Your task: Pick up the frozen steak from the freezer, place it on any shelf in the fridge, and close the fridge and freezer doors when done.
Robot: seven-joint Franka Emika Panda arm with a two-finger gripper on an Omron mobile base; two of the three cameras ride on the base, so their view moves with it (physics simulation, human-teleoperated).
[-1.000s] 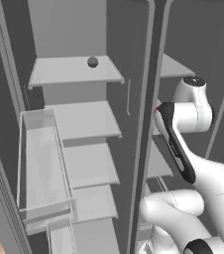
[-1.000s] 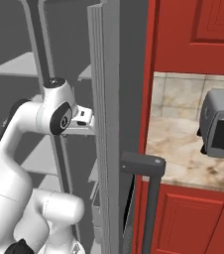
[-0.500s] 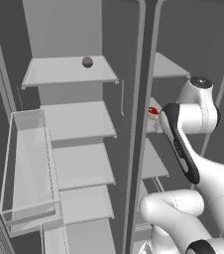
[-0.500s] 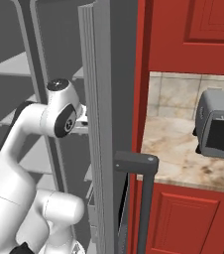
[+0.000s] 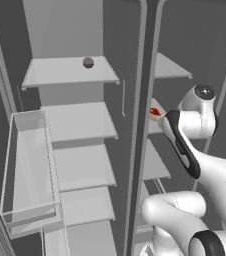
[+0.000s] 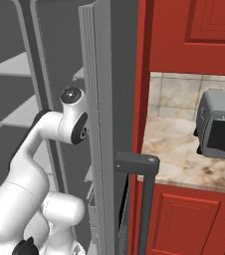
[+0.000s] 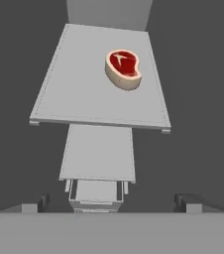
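The frozen steak (image 7: 124,68), a red oval with a pale rim, lies toward the back right of a narrow freezer shelf (image 7: 79,94). My gripper (image 7: 111,203) hangs above and in front of that shelf, well short of the steak. Its fingertips (image 7: 187,202) stand wide apart with nothing between them, so it is open. In the left base view a bit of the steak (image 5: 154,112) shows just past the centre divider, inside the freezer (image 5: 171,67). The fridge (image 5: 60,30) stands open to the left, with broad shelves (image 5: 80,120). The freezer door (image 6: 109,119) stands open beside my arm.
A small dark ball (image 5: 88,62) sits on the fridge's top shelf. The open fridge door's bin rack (image 5: 27,170) juts out at the left. The freezer door's dark bar handle (image 6: 145,209) is close on my right, with red cabinets and a grey countertop appliance (image 6: 219,124) beyond.
The hand has swung into the freezer, out of sight behind the freezer door in the right base view. The steak is still in sight in the left base view. Both views shifted slightly.
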